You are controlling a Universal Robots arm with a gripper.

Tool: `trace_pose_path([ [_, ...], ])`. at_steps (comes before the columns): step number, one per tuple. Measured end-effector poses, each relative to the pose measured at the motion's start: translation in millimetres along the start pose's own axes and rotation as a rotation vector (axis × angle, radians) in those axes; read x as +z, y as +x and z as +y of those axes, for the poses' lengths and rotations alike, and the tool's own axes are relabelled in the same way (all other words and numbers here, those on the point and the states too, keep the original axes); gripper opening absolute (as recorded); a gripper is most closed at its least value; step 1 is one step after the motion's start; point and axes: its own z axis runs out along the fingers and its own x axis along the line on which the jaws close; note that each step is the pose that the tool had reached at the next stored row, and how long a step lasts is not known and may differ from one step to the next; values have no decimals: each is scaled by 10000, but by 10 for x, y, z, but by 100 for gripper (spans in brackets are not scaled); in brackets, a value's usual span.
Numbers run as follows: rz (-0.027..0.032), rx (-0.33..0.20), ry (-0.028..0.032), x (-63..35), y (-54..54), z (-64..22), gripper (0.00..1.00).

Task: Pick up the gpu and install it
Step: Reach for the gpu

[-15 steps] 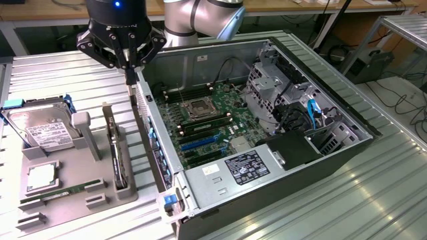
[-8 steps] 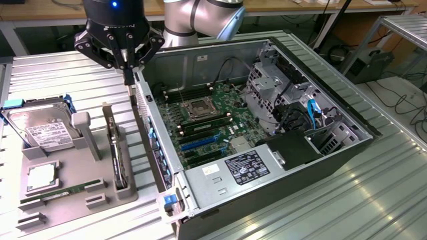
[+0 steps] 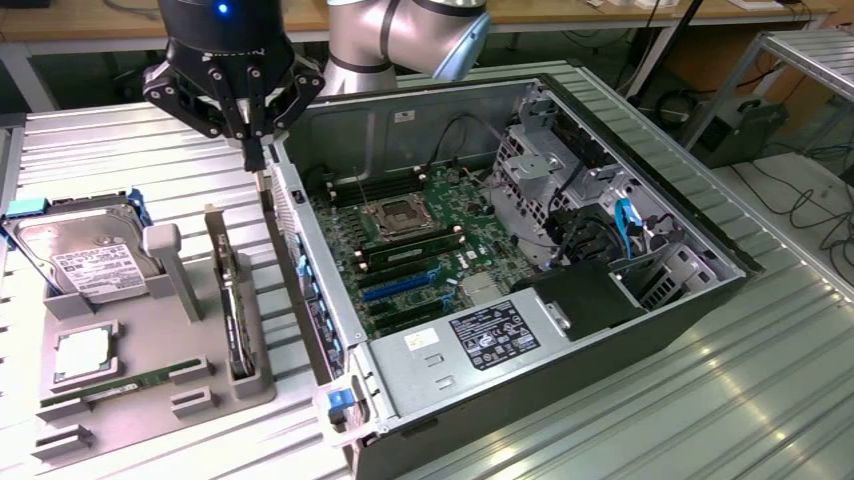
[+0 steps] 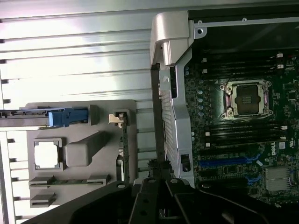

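Finds the gpu [image 3: 236, 322] standing on its long edge in a slot of the grey holder [image 3: 140, 415], on the side nearest the computer case [image 3: 360, 130]. Sets its long axis alongside the case's rear wall, with the pale bracket end toward the far side of the exterior view and the board end toward the near side. Shows it edge-on: a thin dark board and a pale metal tab; cannot tell the fan face.

Holds in the same holder a hard drive [image 3: 83, 262] upright with blue rails, a square processor [image 3: 83, 355] in a recess and a memory stick [image 3: 118, 385] standing on its long edge. Has the case open on its side, with motherboard [image 3: 461, 215], processor socket [image 3: 398, 215] and labelled power supply [image 3: 491, 335] inside.

Has the gripper [image 3: 251, 150] hanging above the far corner of that rear wall, fingers pressed together on nothing, well apart from the gpu.
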Motion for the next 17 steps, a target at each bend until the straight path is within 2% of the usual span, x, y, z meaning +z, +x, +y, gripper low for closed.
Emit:
trace_pose_path([
  [17, 0, 0, 0, -2, 68, -5, 11],
])
